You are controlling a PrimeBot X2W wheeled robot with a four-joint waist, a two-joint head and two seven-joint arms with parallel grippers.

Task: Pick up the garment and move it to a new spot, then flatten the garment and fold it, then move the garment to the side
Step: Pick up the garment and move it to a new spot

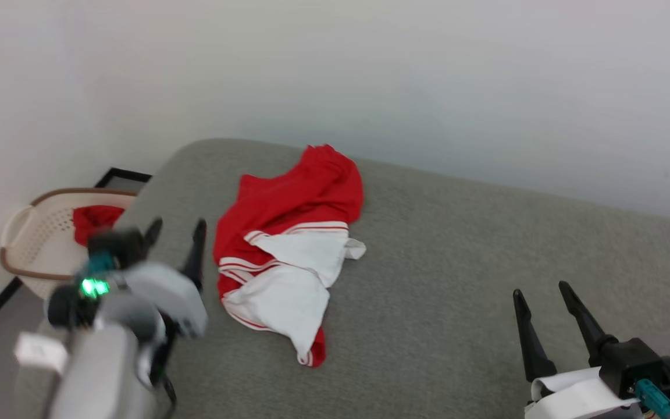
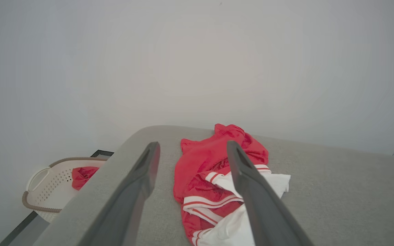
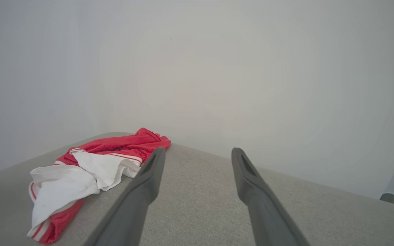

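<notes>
The garment (image 1: 288, 244) lies crumpled on the grey surface (image 1: 457, 244), red body toward the wall, white sleeves with red-white trim toward me. My left gripper (image 1: 177, 227) hovers open just left of it, nothing between its fingers. In the left wrist view the garment (image 2: 204, 167) lies ahead between and under the open left gripper (image 2: 192, 147). My right gripper (image 1: 538, 290) stands open at the lower right, well clear of the cloth. From the right wrist, the garment (image 3: 91, 171) lies to the left of the open right gripper (image 3: 198, 150).
A cream perforated basket (image 1: 32, 244) with a small red cloth scrap (image 1: 93, 221) sits on the floor beyond the surface's left edge, also seen as the basket (image 2: 46, 191) from the left wrist. A white wall (image 1: 428, 75) backs the surface.
</notes>
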